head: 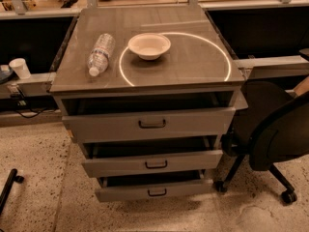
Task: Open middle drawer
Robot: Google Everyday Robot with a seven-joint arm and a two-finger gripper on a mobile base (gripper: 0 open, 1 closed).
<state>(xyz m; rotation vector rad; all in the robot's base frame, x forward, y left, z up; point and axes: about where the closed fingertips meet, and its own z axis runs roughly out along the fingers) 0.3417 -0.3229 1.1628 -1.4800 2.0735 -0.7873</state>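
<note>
Middle drawer [188,162]: grey metal front of medium height, second of three in the cabinet [72,88], drawn partly out so that a dark gap shows above its front edge. Its small black loop handle [156,164] sits at the centre of the front. The taller top drawer [106,127] above and the shortest bottom drawer [120,193] below also stand partly out.

On the cabinet top, a white bowl [149,45] rests inside a bright ring of light [219,52]. A clear water bottle [101,53] lies on its side just left of the bowl. A black office chair [270,129] stands right of the cabinet on the speckled floor [38,149].

The gripper lies outside the frame, so places cannot be referred to it and its finger state cannot be told.
</note>
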